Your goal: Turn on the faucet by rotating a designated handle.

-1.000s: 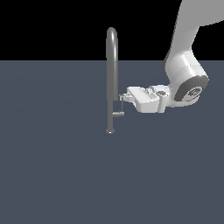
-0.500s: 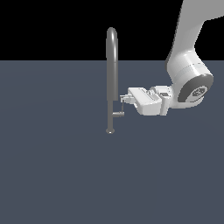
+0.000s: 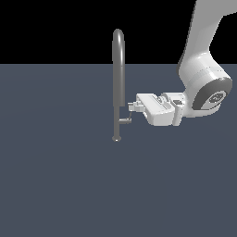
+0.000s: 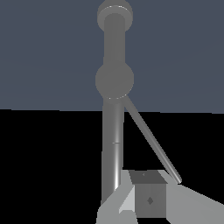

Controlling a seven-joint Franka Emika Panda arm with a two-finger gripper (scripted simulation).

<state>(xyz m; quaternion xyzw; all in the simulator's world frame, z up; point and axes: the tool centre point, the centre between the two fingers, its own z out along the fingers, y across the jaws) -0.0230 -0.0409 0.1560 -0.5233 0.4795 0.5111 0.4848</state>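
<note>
Right now the faucet (image 3: 118,88) stands alone mid-desk (image 3: 55,185), wide bare surface around it. The fingers (image 3: 133,108) touch its handle (image 3: 126,119); their spread I cannot tell.

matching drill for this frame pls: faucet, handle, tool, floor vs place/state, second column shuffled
Things:
1. faucet
2. handle
3. tool
4. floor

Place or state:
A. flat dark blue-grey surface under everything
B. short lever low on the pipe, on the exterior view's right side
C. held sideways at the lever, on a white arm
D. upright grey pipe with a curved top

Pairs: 1-D, 2-B, 3-C, 4-A
</note>
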